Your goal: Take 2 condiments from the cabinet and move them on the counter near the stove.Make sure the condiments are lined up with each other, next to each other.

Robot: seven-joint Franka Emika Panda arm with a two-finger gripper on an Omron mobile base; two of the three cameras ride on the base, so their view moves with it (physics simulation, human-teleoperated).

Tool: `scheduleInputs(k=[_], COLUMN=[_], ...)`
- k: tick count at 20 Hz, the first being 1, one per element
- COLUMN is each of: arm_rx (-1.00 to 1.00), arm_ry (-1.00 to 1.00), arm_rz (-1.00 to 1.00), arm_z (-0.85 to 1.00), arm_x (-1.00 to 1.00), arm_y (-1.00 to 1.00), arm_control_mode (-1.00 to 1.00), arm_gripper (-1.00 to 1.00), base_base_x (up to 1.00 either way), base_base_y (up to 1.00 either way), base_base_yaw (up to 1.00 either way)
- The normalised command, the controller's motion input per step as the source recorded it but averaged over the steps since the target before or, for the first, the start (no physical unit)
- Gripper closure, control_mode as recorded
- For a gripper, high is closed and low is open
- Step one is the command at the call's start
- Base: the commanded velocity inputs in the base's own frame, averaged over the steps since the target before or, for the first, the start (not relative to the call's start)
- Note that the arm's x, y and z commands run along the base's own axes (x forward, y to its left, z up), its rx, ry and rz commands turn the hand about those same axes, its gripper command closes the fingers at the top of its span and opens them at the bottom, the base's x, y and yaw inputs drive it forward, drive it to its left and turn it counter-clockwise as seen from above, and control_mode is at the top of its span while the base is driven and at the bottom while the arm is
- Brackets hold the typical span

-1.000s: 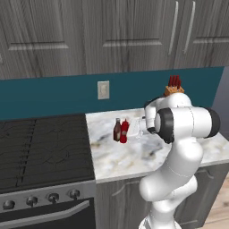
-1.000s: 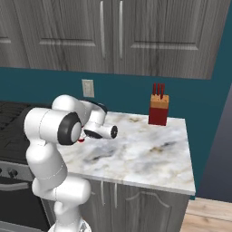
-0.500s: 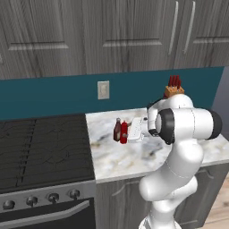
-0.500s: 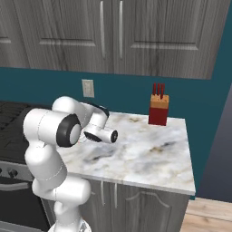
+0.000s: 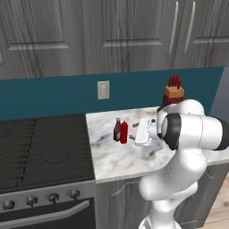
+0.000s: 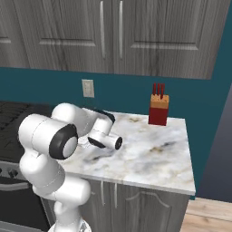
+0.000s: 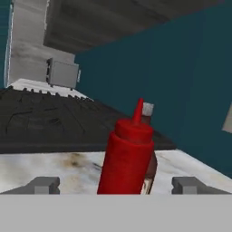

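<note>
We see the gripper (image 5: 132,132) with jaws wide apart, mid-frame in left base view, just right of the red squeeze bottle (image 5: 124,132). Brown bottle (image 5: 117,129) touches the red one on its left; both upright on the counter (image 5: 116,163), near its left edge by the stove (image 5: 44,147). Hand view puts the red bottle between the fingertips (image 7: 43,185), untouched, brown bottle mostly hidden behind it. Right base view adds the knife block (image 6: 158,109) right of centre, with open marble to the counter's right edge.
</note>
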Motion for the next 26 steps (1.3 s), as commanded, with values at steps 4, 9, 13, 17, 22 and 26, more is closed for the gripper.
scheduleInputs(k=[4,9,13,17,22,26], arm_rx=[0.00,-0.01,-0.06,-0.13,-0.17,-0.20], arm_ry=[-0.08,-0.02,0.00,0.01,0.05,0.12], arm_rz=[0.00,0.00,0.00,0.00,0.00,-0.01], arm_z=[0.63,0.99,1.00,0.91,0.56,0.22], arm_x=[-0.73,-0.70,-0.62,-0.59,-0.60,-0.60], arm_y=[-0.37,-0.11,-0.04,-0.05,0.00,0.00], arm_control_mode=[-1.00,-1.00,-1.00,-1.00,-1.00,-1.00], arm_gripper=[-1.00,-1.00,-1.00,-1.00,-1.00,-1.00], base_base_x=[0.00,0.00,0.00,0.00,0.00,0.00], base_base_y=[0.00,0.00,0.00,0.00,0.00,0.00], base_base_yaw=[0.00,0.00,0.00,0.00,0.00,0.00])
